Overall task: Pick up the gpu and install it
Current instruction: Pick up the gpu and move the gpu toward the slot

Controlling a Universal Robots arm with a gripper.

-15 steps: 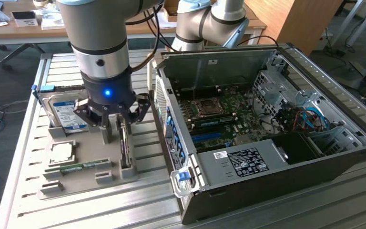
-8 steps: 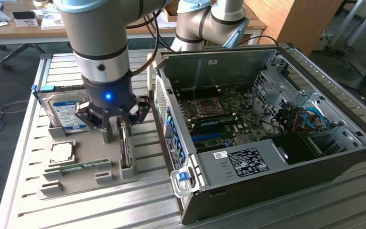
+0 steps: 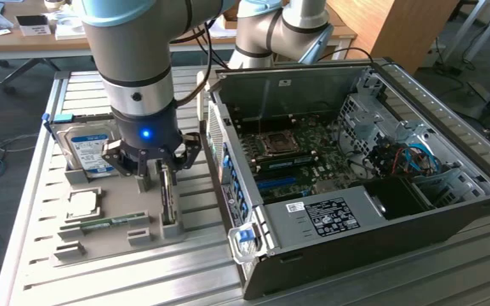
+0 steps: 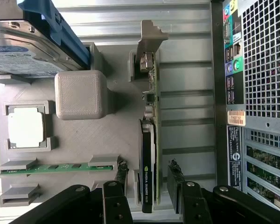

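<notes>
Toward the exterior view's left, a grey parts tray (image 3: 113, 245) lies on the slatted metal table (image 3: 143, 284). It carries the blue-labelled hard drive (image 3: 90, 152), a square processor (image 3: 83, 204) and a narrow memory stick (image 3: 109, 223), none of them touched. Just to their right on the same tray, the gpu (image 4: 148, 140) stands on edge in its holder, with its silver bracket (image 4: 149, 39) at the end away from the arm. The gripper (image 4: 147, 165) hangs over the card with its jaws wide. One of the fingers (image 4: 121, 175) sits beside the dark face and the other beside the green board, with a gap on each side, so nothing is held. I judge the step in hand to be the pick-up, at the point of lining up the grasp; the install has not begun. A sound grasp would call for the pads to meet both faces squarely and for the card to leave its holder without tilting. Farther right, apart from the tray, the open computer case (image 3: 372, 191) lies on its side with the motherboard (image 3: 296, 150) exposed. No card stands in its blue expansion slots (image 3: 279, 185), as far as I can tell.
</notes>
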